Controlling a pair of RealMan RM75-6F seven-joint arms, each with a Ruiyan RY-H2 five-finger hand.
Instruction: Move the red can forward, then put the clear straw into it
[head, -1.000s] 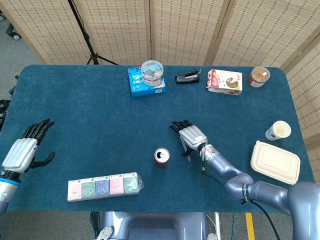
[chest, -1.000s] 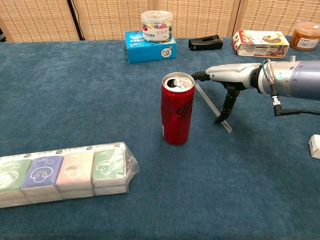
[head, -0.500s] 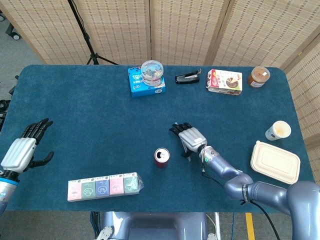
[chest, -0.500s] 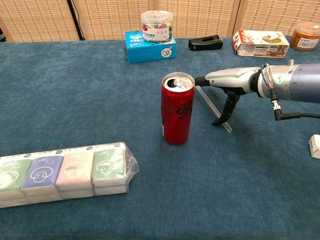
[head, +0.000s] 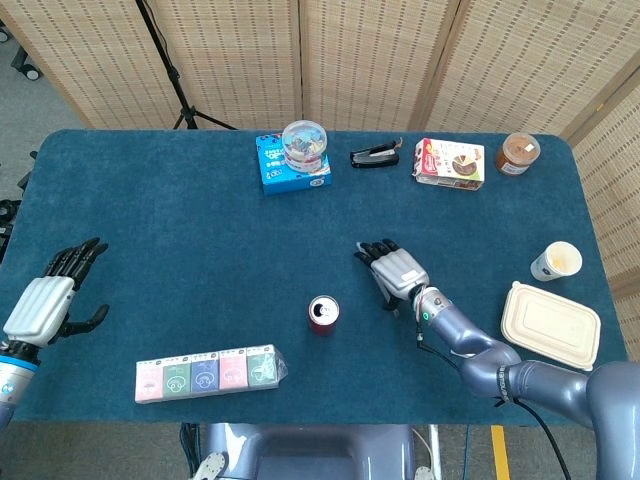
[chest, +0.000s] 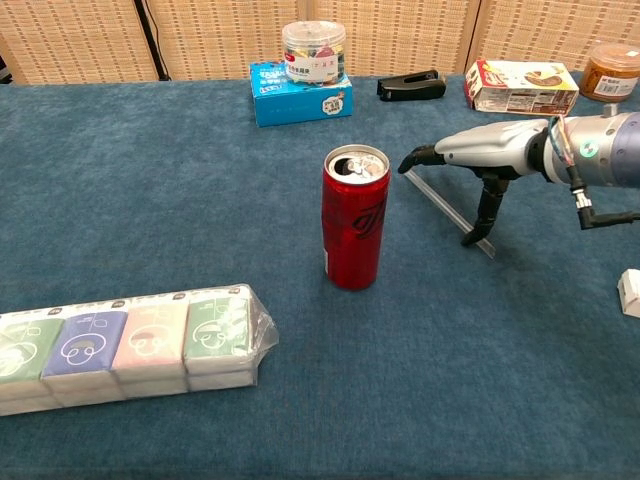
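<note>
— While the red can (chest: 354, 230) stands upright on the blue table (head: 180, 250) with its top open, where does the right hand (head: 400, 271) sit?

— Just to the can's right and a little beyond it, palm down. Its fingers (chest: 420, 157) stretch out flat toward the can's rim but stop short of it, and the thumb (chest: 486, 212) hangs straight down to the cloth.

— And the clear straw (chest: 452, 213)?

— Lying on the table under that hand, slanting from near the fingertips away from the can, toward the robot. The thumb tip comes down right at it; whether the thumb presses the straw or only stands beside it, I cannot tell. Nothing is clamped between the fingers.

— The forearm?

— It runs off from the can to the right, low and nearly level over the cloth.

— The left hand (head: 45, 300)?

— Far to the can's left, at the table edge, fingers apart and holding nothing.

— Anything near the can?

— A pack of tissue packets (chest: 125, 345) sits to its left, nearer the robot.
</note>
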